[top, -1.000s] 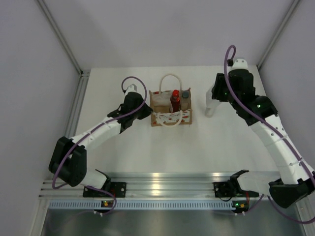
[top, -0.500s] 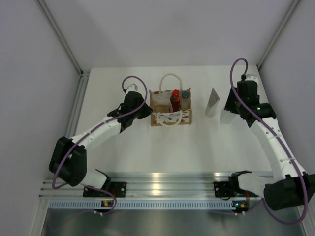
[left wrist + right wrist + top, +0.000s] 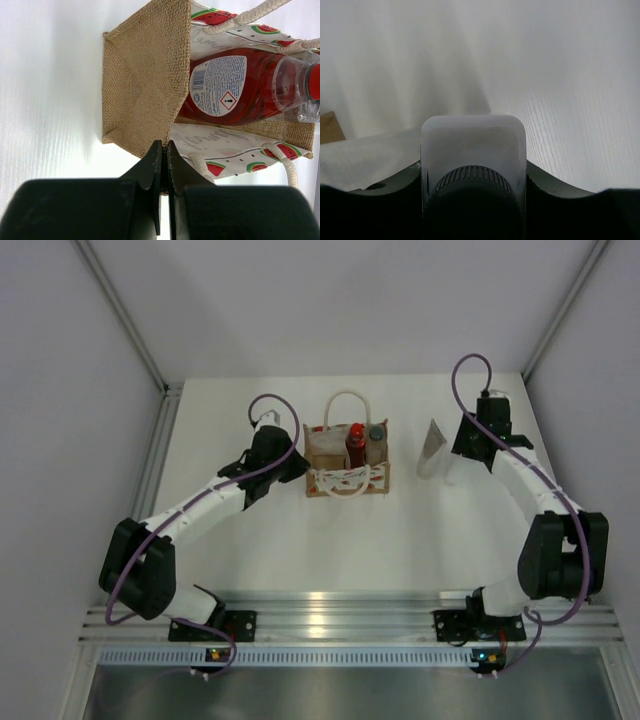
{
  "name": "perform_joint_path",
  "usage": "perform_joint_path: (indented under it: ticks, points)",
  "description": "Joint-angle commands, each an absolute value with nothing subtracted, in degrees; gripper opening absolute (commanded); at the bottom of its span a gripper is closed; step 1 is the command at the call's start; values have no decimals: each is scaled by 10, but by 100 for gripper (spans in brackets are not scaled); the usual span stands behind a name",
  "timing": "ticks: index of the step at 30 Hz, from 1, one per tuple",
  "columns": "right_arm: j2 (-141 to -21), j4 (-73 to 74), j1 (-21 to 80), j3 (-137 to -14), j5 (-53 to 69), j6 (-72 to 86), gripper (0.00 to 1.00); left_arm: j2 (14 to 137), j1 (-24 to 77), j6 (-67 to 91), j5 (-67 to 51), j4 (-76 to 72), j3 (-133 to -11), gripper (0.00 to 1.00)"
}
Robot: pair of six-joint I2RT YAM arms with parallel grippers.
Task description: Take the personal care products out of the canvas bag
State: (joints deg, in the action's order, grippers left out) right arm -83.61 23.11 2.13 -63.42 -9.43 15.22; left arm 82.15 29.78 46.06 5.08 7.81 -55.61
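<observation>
- Your left claw (image 3: 162,150) has its jaws pressed almost together on the side edge of the canvas bag (image 3: 145,85), so it seems to be pinning the bag in place.
- Your right claw (image 3: 462,452) is holding a white bottle with a dark cap. Its wrist view shows a pale rounded shape with a dark ribbed collar sitting between the fingers.
- The bag stands on the bench (image 3: 400,540) at the middle of the far side, mouth up. The left claw touches its left side and the right claw is well apart on its right.
- Count one bag with two rope handles, and four products.
- Two products are in the bag: the red bottle (image 3: 356,447) and the pale bottle (image 3: 376,438) with a grey cap. They stand side by side with their caps up, the pale one nearer your right arm.
- Two products are out: the squeeze tube (image 3: 432,448) is on the bench between the bag and the right claw, and the white bottle is in the right claw.
- The next pick looks like the right arm's job once its claw is free, since the left is occupied. Both bottles in the bag lie to the right claw's left, past the tube. Their long axes run roughly upright, so you would probably come in over the tube and down onto a cap.
</observation>
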Motion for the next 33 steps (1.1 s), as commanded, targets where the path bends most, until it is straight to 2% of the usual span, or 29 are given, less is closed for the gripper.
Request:
perform_joint_path:
  ticks: [1, 7, 8, 9, 11, 13, 14, 16, 17, 18, 20, 25, 28, 32, 33]
  points:
    - [-887, 98, 7, -686, -85, 116, 0, 810, 297, 446, 52, 75, -580, 0]
    - [-958, 98, 6, -704, -112, 85, 0, 804, 296, 444, 57, 76, -574, 0]
    - [-961, 99, 7, -701, -116, 84, 6, 804, 297, 444, 57, 76, -573, 0]
    - [-963, 100, 6, -700, -119, 85, 17, 804, 297, 444, 56, 75, -574, 0]
    - [-965, 100, 7, -692, -123, 94, 46, 806, 296, 440, 58, 75, -575, 0]
    - [-964, 105, 7, -686, -125, 98, 51, 809, 296, 438, 59, 76, -576, 0]
    - [-959, 105, 7, -686, -124, 100, 59, 810, 297, 437, 59, 76, -577, 0]
    - [-948, 117, 7, -694, -126, 101, 66, 812, 296, 438, 57, 75, -578, 0]
    - [-943, 123, 7, -698, -128, 102, 84, 812, 296, 438, 58, 75, -578, 0]
    - [-939, 137, 7, -703, -130, 103, 95, 812, 296, 437, 57, 75, -578, 0]
    - [-923, 155, 7, -723, -142, 105, 100, 809, 296, 437, 59, 75, -578, 0]
    - [-870, 226, 7, -769, -218, 148, 99, 804, 296, 432, 59, 75, -578, 0]
    - [-822, 226, 6, -765, -196, 179, 99, 799, 296, 429, 62, 75, -577, 0]
    - [-794, 209, -19, -770, 23, 217, 99, 794, 296, 425, 62, 76, -577, 0]
    - [-787, 203, -8, -769, 41, 220, 99, 794, 297, 425, 62, 76, -577, 0]
